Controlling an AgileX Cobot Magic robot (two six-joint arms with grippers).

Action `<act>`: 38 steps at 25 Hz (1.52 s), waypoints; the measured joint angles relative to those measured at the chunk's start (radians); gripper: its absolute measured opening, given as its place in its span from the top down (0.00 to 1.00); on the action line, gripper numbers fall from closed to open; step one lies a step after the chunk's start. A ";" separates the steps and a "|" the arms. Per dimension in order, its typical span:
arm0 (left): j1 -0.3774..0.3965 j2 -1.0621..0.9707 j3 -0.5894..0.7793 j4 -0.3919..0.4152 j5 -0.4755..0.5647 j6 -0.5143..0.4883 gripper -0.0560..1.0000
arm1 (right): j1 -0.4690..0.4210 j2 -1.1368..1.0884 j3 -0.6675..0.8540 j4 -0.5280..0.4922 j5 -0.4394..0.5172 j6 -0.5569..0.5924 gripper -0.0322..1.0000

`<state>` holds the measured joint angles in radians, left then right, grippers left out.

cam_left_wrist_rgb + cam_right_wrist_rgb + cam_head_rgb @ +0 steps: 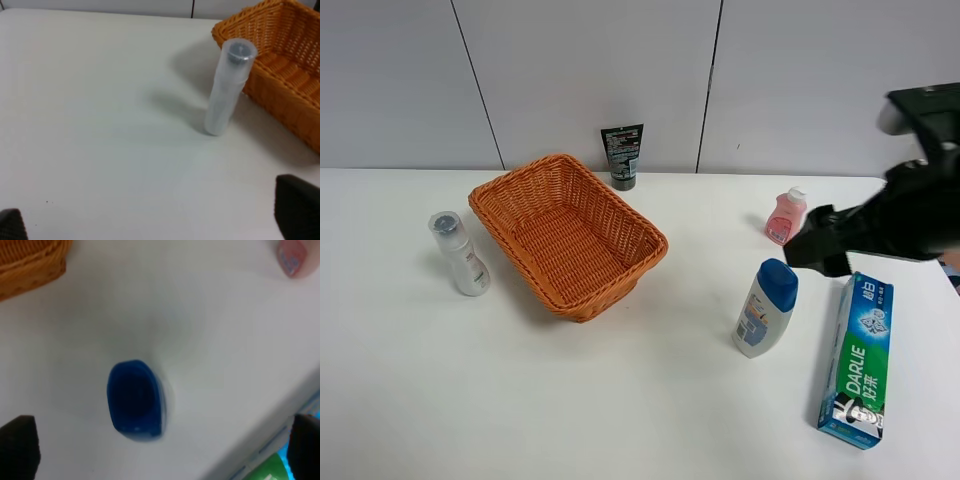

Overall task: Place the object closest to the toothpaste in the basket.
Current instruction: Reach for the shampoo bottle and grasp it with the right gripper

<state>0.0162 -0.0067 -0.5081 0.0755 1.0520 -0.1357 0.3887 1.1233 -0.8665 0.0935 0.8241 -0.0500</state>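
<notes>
Right wrist view is showing the right gripper (160,452) spread wide above the blue-capped bottle (135,400), which is sitting off-centre, so centring before descending is looking wise.

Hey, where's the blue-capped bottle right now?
In the exterior high view, the blue-capped bottle stands right of centre, between the basket and the toothpaste box, nearer the box.
</notes>
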 joint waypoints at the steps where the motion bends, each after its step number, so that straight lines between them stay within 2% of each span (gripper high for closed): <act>1: 0.000 0.000 0.000 0.000 0.000 0.000 0.01 | 0.015 0.053 -0.021 0.000 0.000 -0.009 0.01; 8: 0.000 0.000 0.000 0.000 0.000 0.000 0.01 | 0.091 0.253 -0.055 0.004 0.021 -0.029 0.01; 26: 0.000 0.000 0.000 0.000 0.000 0.000 0.01 | 0.093 0.445 -0.055 0.016 -0.042 -0.015 0.02; 38: 0.000 0.000 0.000 0.000 0.000 0.000 0.01 | 0.093 0.454 -0.055 0.056 -0.053 0.011 0.06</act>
<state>0.0162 -0.0067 -0.5081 0.0755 1.0520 -0.1357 0.4813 1.5777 -0.9215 0.1497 0.7707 -0.0388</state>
